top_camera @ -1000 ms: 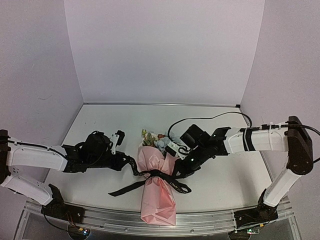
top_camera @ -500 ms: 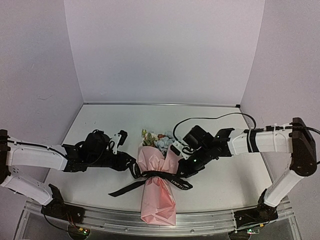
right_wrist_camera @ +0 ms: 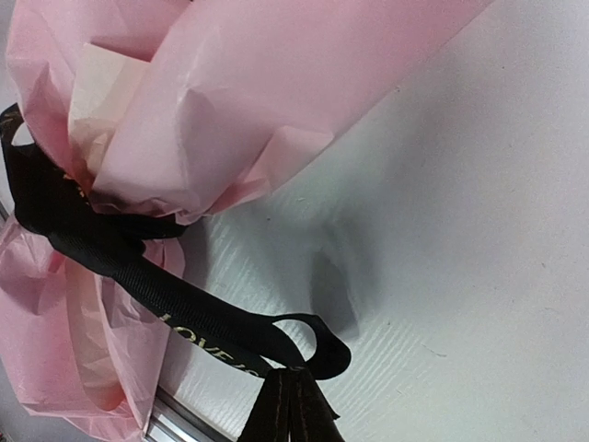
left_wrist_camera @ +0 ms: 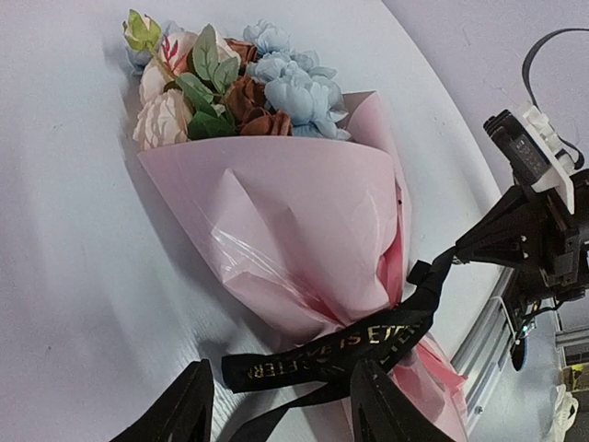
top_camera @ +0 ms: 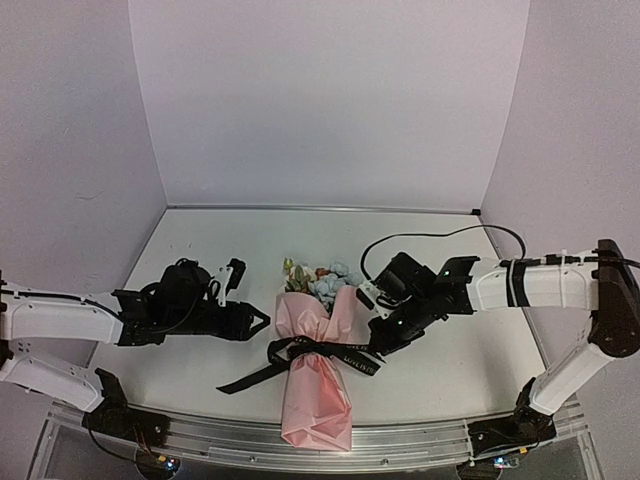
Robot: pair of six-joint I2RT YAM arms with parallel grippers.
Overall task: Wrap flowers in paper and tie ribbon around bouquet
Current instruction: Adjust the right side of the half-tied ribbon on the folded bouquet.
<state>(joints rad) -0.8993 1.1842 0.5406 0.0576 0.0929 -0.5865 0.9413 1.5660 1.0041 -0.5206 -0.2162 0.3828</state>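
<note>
Tying step: the ribbon (top_camera: 322,350) is round the bouquet (top_camera: 315,375), one end gripped on the right

At the left of the top view the left hand (top_camera: 258,321) stands open and holds nothing, just beside the bouquet without touching it; a loose tail of ribbon trails over the desk (top_camera: 200,250) toward the lower left; at centre the flowers (top_camera: 318,278) poke from the top of the pink paper (top_camera: 312,400) cone, which lies flat with the ribbon cinched across its narrow waist, seemingly crossed into a first knot; to the right the right hand (top_camera: 377,347) is clenched on the other ribbon end, which runs taut to the waist. The wrap looks done and the tie partly done; next the left hand likely needs to take the loose tail so both ends can be drawn apart
</note>
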